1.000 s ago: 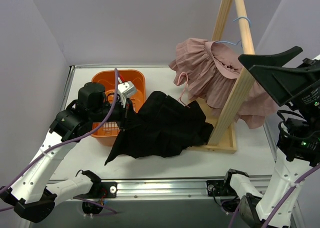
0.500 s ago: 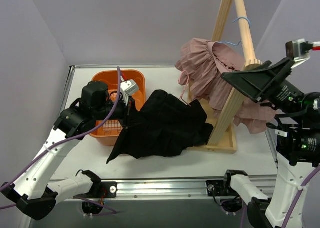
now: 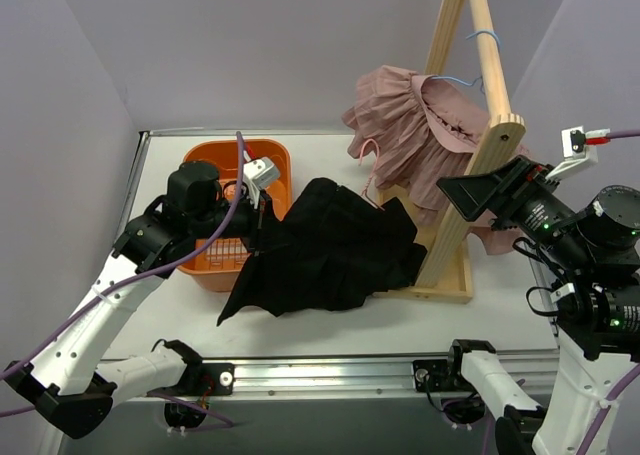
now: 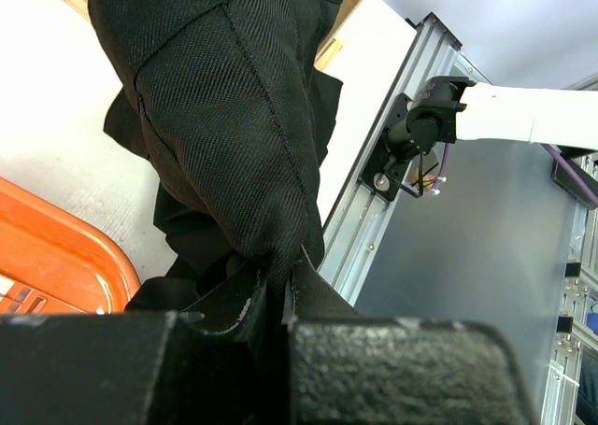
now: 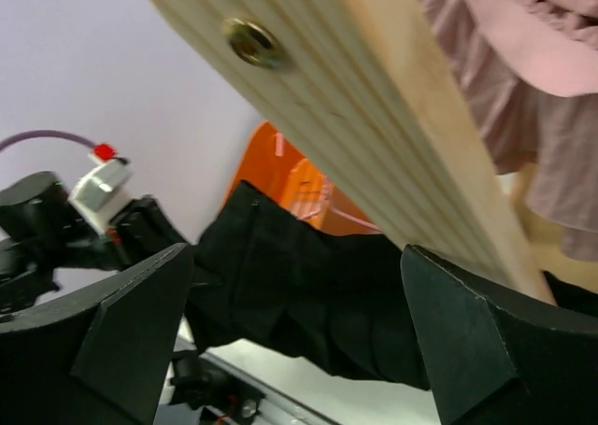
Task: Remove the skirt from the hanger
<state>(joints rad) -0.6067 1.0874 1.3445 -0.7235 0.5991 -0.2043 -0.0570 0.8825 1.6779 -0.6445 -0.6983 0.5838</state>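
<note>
The black skirt (image 3: 330, 255) lies spread on the white table (image 3: 400, 320) in the middle of my top view, between the orange basket (image 3: 215, 160) on the left and the wooden rack (image 3: 470, 205) on the right; its right edge reaches the base frame of the rack, and its left corner is lifted up toward the basket; I see the left gripper (image 3: 258, 225) at this corner, just beside the basket rim, and in the left wrist view its two fingers (image 4: 374, 369) are pressed together on a fold of the black cloth, which hangs in a thick bunch in front of the camera; a pink skirt (image 3: 410, 125) with ruffles hangs on a light blue hanger (image 3: 458, 83) from the top bar of the rack, well above the table; the right gripper (image 3: 455, 190) is raised on the right side, just beside the slanted front leg of the rack and, in the top view, level with the lower part of the pink cloth; its fingers (image 5: 131, 332) stand wide apart and I see nothing between them; in the right wrist view the wooden leg runs diagonally across, with the black skirt and the basket behind it; whether the gripper touches the leg I cannot tell.
</note>
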